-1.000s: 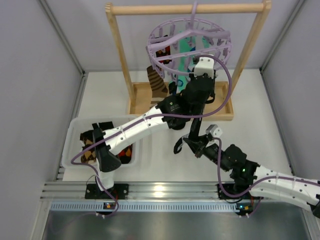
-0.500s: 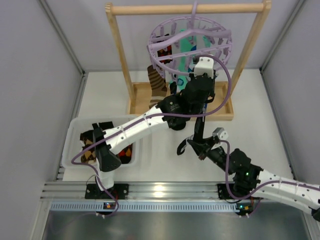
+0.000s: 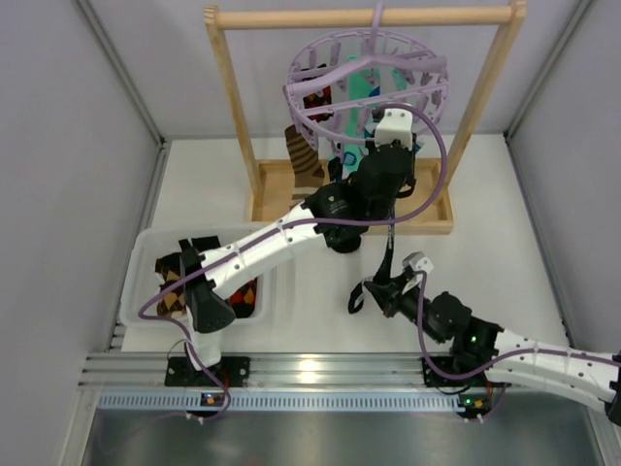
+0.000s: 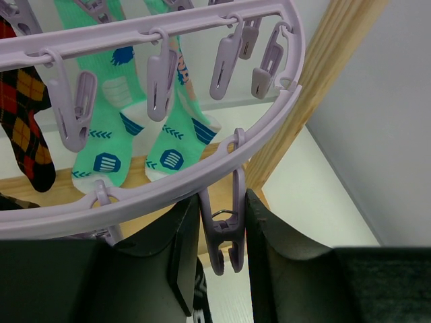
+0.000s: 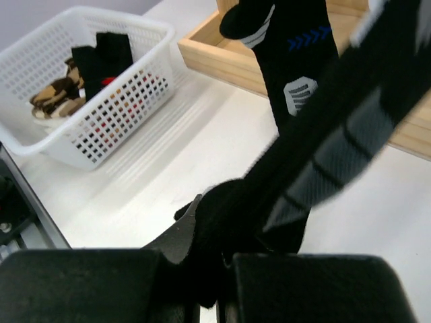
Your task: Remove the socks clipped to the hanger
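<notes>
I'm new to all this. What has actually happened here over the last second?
The right fingers, shut on the black sock, moved down toward the table top, stretching the sock away from the hanger. Nothing was grabbed or released. The left fingers barely shifted, pressed on a clip peg. The basket and wooden rack did not move.

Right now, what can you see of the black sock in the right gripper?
The black sock is soft knit fabric with grey bands, blurred in the right wrist view. The right gripper is shut on its lower end; from there it runs diagonally upward, pulled taut, toward the hanger. Its upper end is hidden.
</notes>
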`<state>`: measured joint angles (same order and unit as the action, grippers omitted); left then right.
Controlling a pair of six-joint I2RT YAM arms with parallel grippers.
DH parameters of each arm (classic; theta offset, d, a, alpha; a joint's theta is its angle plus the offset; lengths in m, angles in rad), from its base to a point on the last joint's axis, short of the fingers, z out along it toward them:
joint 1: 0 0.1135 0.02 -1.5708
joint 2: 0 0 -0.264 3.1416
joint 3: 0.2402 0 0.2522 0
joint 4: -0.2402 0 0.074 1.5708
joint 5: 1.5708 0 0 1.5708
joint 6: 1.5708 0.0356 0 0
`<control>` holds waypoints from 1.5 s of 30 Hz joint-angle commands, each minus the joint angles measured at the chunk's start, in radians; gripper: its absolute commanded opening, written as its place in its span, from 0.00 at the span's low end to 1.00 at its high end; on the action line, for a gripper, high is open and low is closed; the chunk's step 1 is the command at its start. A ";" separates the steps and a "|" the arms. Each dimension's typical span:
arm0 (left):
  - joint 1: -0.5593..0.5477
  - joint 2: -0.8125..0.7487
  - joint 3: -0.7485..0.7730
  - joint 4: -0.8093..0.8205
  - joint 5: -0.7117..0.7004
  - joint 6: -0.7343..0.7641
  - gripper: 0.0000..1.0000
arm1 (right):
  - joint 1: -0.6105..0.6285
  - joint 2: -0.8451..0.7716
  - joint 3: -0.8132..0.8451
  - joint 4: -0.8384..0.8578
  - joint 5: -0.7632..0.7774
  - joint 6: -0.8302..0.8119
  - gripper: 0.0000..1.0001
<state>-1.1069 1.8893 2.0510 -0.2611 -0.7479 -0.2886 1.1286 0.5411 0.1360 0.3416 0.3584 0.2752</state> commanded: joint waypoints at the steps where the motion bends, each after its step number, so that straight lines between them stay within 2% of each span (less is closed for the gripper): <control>1: 0.025 -0.068 0.025 0.103 -0.008 0.014 0.00 | 0.025 -0.070 0.007 -0.012 0.034 0.027 0.00; 7: 0.027 -0.096 -0.046 0.105 0.080 -0.012 0.00 | 0.026 -0.188 0.047 -0.116 0.063 0.050 0.00; 8: 0.027 -0.111 -0.064 0.105 0.088 -0.026 0.02 | 0.026 -0.205 0.065 -0.166 0.098 0.061 0.00; 13: 0.027 -0.174 -0.159 0.103 0.120 -0.050 0.42 | 0.028 -0.268 0.128 -0.315 0.155 0.090 0.00; 19: 0.027 -0.277 -0.261 0.103 0.194 -0.070 0.71 | 0.027 -0.248 0.194 -0.423 0.166 0.079 0.00; 20: 0.027 -0.294 -0.278 0.105 0.211 -0.073 0.82 | 0.026 -0.244 0.201 -0.424 0.165 0.078 0.00; 25: 0.025 -0.425 -0.406 0.100 0.245 -0.066 0.92 | 0.026 -0.219 0.224 -0.443 0.152 0.052 0.00; 26: 0.025 -0.453 -0.467 0.095 0.246 -0.063 0.98 | 0.026 -0.211 0.243 -0.449 0.148 0.044 0.00; 30: 0.025 -0.568 -0.555 -0.025 0.177 -0.060 0.98 | 0.026 -0.158 0.304 -0.480 0.068 -0.011 0.00; 35: 0.025 -0.693 -0.586 -0.239 -0.013 -0.061 0.98 | 0.026 -0.050 0.427 -0.497 -0.059 -0.083 0.00; 36: 0.027 -0.711 -0.585 -0.307 -0.042 -0.067 0.98 | 0.026 0.001 0.444 -0.487 -0.105 -0.093 0.00; 40: 0.027 -0.809 -0.577 -0.418 -0.111 -0.078 0.98 | 0.026 0.153 0.539 -0.426 -0.261 -0.129 0.00; 45: 0.028 -0.891 -0.493 -0.518 -0.212 -0.047 0.98 | 0.026 0.385 0.697 -0.314 -0.482 -0.142 0.00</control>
<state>-1.0824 1.0332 1.4891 -0.6857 -0.8497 -0.3584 1.1347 0.8375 0.7284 -0.1036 0.0570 0.1665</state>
